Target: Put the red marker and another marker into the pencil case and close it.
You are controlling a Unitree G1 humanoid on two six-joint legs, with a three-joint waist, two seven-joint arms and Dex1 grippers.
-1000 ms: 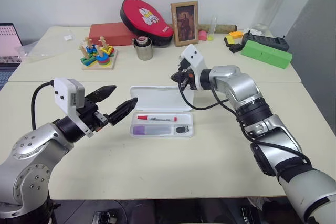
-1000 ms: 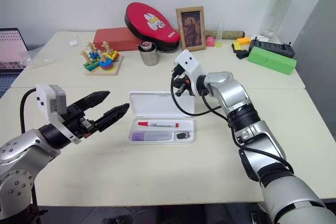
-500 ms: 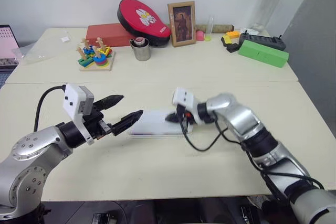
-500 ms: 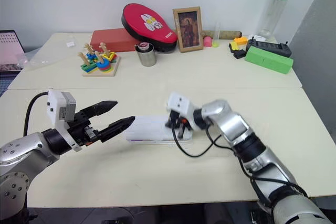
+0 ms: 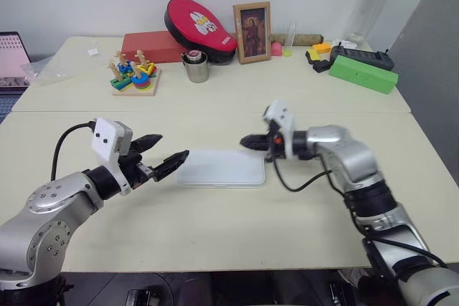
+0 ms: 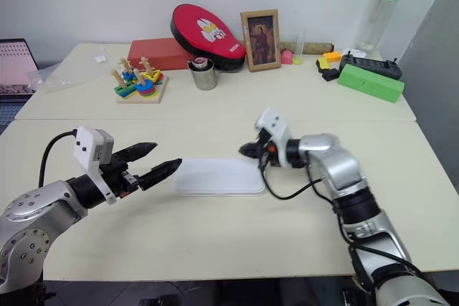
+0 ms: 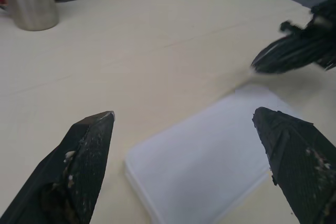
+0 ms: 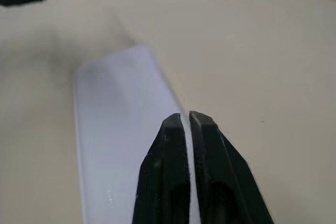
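While the left gripper (image 5: pixel 163 155) gapes beside the pencil case (image 5: pixel 221 168), the right gripper (image 5: pixel 251 141) hovers nearly pinched.

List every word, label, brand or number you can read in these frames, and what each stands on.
None can be read.
Red oval case: a white cartoon figure, no letters legible.
Laptop screen: rows of marks, too small to read.
Framed picture: an image, no text visible.
Pencil case: plain white lid, no label.
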